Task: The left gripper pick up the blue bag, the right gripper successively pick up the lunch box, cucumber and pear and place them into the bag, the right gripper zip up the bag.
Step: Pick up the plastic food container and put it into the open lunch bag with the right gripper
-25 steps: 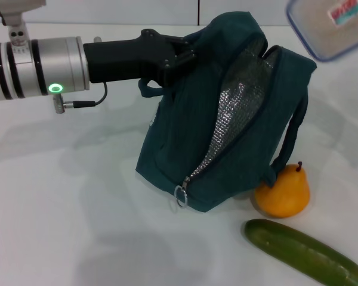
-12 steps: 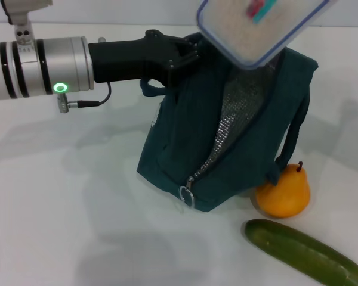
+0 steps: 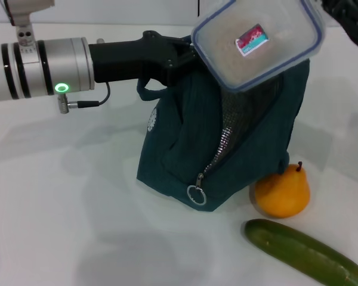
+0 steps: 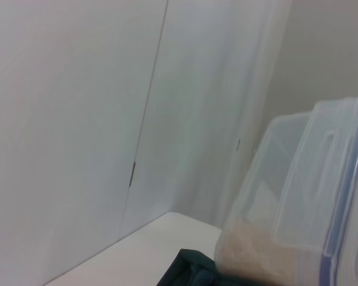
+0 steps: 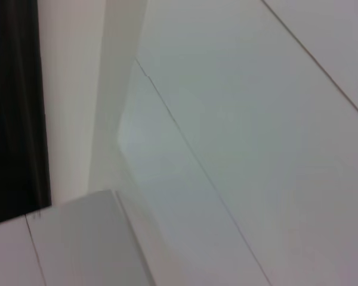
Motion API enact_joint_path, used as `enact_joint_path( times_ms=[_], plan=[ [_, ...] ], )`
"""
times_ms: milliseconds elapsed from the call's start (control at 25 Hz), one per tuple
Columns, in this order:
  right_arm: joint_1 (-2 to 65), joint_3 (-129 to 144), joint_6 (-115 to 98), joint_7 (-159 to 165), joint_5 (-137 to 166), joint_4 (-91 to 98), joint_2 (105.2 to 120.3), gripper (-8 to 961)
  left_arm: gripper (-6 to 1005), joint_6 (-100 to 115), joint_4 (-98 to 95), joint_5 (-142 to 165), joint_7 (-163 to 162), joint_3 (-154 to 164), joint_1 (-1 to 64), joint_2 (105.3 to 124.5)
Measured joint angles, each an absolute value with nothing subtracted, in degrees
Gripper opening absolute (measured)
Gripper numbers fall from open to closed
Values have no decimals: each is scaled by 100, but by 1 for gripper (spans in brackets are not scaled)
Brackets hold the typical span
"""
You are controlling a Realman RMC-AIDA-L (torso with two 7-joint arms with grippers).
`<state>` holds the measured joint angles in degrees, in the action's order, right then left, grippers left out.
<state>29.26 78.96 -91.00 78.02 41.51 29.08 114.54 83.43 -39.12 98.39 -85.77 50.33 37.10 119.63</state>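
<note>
**Q:** What stage is this?

**A:** The first item is going in. The left gripper (image 3: 188, 56) has its jaws closed on the top edge of the blue bag (image 3: 227, 149), holding it upright on the white surface (image 3: 77, 208) with the zipper undone and the silver lining showing. The lunch box (image 3: 256, 42) hangs tilted in the air directly above the bag's mouth, sticker side toward the head camera.

**Q:** And the right gripper?

**A:** Only a dark sliver of the right gripper (image 3: 352, 21) shows at the top right corner, next to the box's far end. It evidently carries the box, though how its jaws sit on it I cannot tell.

**Q:** Where are the other items?

**A:** The pear (image 3: 282, 192) rests against the bag's lower right side; the cucumber (image 3: 304, 253) lies just in front of it, both untouched.

**Q:** What does the next move call for?

**A:** Probably lowering the box, which looks about as wide as the opening, so it likely needs to go in end-first without snagging the fabric.
</note>
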Motion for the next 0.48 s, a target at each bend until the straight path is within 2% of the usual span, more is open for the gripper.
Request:
enact_joint_path(
  times_ms=[480],
  plan=[
    [2716,7897,-9100,7543,4424,2916,11228,87,55,8218,-3830,9798,-8577,5037,3739,11979]
  ],
)
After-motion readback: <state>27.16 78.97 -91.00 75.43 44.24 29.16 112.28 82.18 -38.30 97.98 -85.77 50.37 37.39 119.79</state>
